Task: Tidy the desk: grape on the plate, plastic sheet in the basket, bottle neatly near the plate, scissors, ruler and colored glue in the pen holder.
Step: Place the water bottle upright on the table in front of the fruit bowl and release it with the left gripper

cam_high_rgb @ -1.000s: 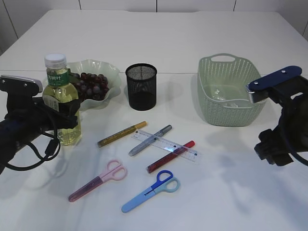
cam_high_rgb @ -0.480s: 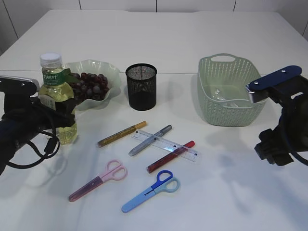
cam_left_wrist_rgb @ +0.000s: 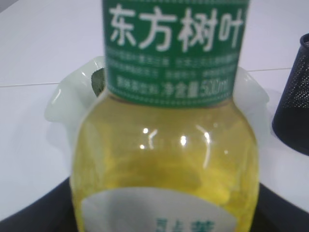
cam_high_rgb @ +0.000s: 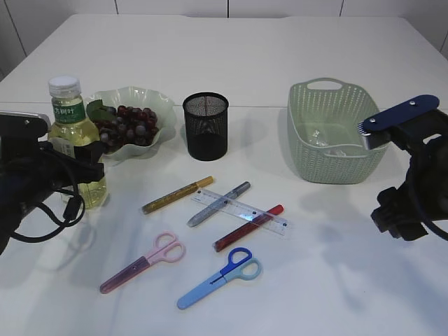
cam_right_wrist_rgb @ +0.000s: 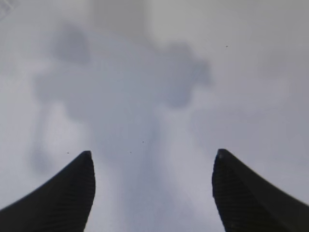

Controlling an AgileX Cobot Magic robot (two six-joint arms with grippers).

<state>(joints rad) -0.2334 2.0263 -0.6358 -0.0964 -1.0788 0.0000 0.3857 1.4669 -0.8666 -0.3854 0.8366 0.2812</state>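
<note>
My left gripper (cam_high_rgb: 82, 170) is shut on the yellow bottle (cam_high_rgb: 72, 133), which stands upright just left of the green plate (cam_high_rgb: 159, 105) that holds the grape bunch (cam_high_rgb: 130, 124). The bottle (cam_left_wrist_rgb: 164, 145) fills the left wrist view, with the plate (cam_left_wrist_rgb: 63, 96) behind it. Pink scissors (cam_high_rgb: 143, 262), blue scissors (cam_high_rgb: 218, 278), a clear ruler (cam_high_rgb: 241, 210) and gold (cam_high_rgb: 177, 194), silver (cam_high_rgb: 218, 203) and red (cam_high_rgb: 248, 227) glue pens lie on the table in front of the black mesh pen holder (cam_high_rgb: 205, 126). The plastic sheet (cam_high_rgb: 325, 140) lies in the green basket (cam_high_rgb: 329, 84). My right gripper (cam_right_wrist_rgb: 152, 159) hangs open over bare table.
The right arm (cam_high_rgb: 406, 203) stands at the right edge, just right of the basket. The pen holder (cam_left_wrist_rgb: 294, 116) shows at the right of the left wrist view. The table is white and runs far back behind the plate and basket.
My left gripper has carried the bottle to the left and slightly back, beside the plate's left side. The right arm has stayed still.
</note>
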